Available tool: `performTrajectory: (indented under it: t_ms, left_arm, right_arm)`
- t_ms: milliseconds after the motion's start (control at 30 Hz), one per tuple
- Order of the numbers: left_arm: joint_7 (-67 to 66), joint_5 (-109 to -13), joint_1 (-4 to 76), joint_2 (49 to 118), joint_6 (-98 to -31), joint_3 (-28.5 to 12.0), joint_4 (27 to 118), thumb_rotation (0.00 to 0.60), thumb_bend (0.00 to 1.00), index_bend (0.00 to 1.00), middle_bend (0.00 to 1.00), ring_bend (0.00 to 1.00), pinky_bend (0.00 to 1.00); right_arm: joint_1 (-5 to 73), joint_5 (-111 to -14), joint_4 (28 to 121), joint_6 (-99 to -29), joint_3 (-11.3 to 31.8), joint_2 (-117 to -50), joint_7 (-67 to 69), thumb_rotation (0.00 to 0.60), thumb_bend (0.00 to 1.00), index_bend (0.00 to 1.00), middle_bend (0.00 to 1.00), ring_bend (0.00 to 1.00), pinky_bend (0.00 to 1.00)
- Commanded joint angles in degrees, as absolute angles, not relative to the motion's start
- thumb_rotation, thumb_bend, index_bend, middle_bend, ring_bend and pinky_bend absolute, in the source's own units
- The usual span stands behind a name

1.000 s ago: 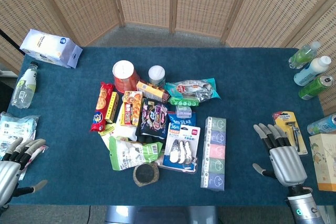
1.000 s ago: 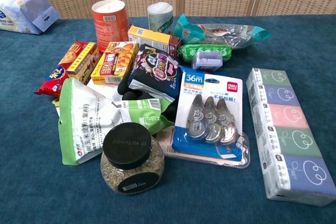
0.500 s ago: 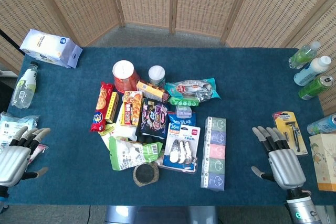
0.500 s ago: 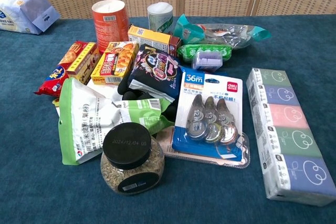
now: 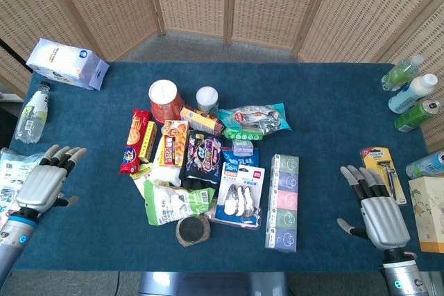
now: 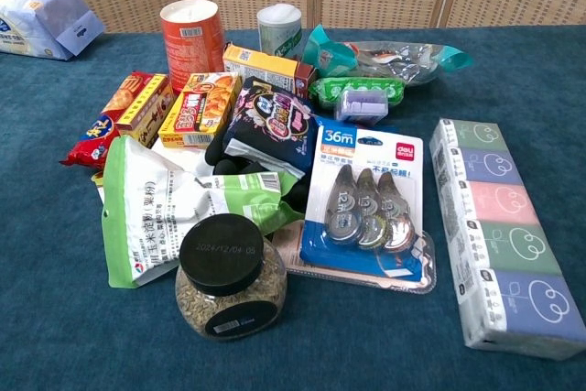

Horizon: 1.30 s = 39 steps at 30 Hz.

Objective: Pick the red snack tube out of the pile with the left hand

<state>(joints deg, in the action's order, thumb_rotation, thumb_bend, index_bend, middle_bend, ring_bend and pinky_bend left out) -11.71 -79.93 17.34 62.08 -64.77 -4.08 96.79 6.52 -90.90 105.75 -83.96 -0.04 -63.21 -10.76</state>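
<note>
The red snack tube (image 5: 164,101) stands upright with a white lid at the far left end of the pile; the chest view shows the red snack tube (image 6: 192,41) at the back, behind a yellow biscuit box. My left hand (image 5: 47,184) hovers open over the table's left side, fingers spread, well to the left of the pile and nearer than the tube. My right hand (image 5: 376,210) is open at the near right, fingers apart, holding nothing. Neither hand shows in the chest view.
The pile holds a red biscuit pack (image 5: 130,142), a green-white pouch (image 5: 173,202), a dark-lidded jar (image 5: 192,231), correction tapes (image 5: 240,193) and a tissue pack (image 5: 284,202). A water bottle (image 5: 32,111) and white bag (image 5: 66,63) lie left. Bottles (image 5: 413,93) stand far right.
My left hand has come down from the near left corner and moved forward and slightly right onto the table. My right hand has barely shifted. The pile is unchanged.
</note>
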Motion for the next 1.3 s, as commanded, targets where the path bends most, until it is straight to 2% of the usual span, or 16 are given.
performTrajectory:
  t_ms: [33, 233, 367, 867, 1100, 1300]
  left_arm:
    - [-13.18, -77.18, 20.23, 64.43, -61.22, -5.4, 94.68, 0.6, 0.17, 0.07, 0.14, 0.12, 0.0]
    - [-13.71, -73.89, 24.76, 68.6, -56.68, -7.3, 91.04, 0.6, 0.17, 0.07, 0.14, 0.12, 0.0]
    - [-10.93, -75.29, 26.53, 72.26, -57.38, -8.3, 87.88, 0.6, 0.17, 0.07, 0.14, 0.12, 0.0]
    - [-7.37, -76.79, 31.92, 79.52, -54.59, -8.04, 81.65, 0.6, 0.17, 0.07, 0.16, 0.12, 0.0]
    - [6.22, -76.91, 32.7, 76.36, -49.06, -7.04, 85.28, 0.6, 0.17, 0.08, 0.2, 0.17, 0.0]
    - [10.54, -79.92, 32.23, 73.14, -49.65, -5.3, 87.7, 0.6, 0.17, 0.08, 0.19, 0.17, 0.0]
  right_arm:
    - [6.31, -90.87, 106.01, -84.25, 0.09, -62.97, -10.77, 0.6, 0.16, 0.03, 0.0, 0.0, 0.0]
    - [5.61, -90.59, 106.18, -84.94, 0.21, -62.6, -10.76, 0.6, 0.16, 0.03, 0.0, 0.0, 0.0]
    - [5.23, -90.3, 106.34, -85.27, 0.37, -62.28, -10.83, 0.6, 0.16, 0.03, 0.0, 0.0, 0.0]
    - [4.73, -89.64, 106.14, -85.03, 0.68, -62.17, -9.84, 0.6, 0.16, 0.03, 0.0, 0.0, 0.0]
    - [4.28, -89.82, 106.29, -85.56, 0.75, -61.84, -9.99, 0.6, 0.16, 0.03, 0.0, 0.0, 0.0]
    - [4.28, -89.69, 106.41, -85.27, 0.86, -61.85, -10.12, 0.6, 0.16, 0.03, 0.0, 0.0, 0.0]
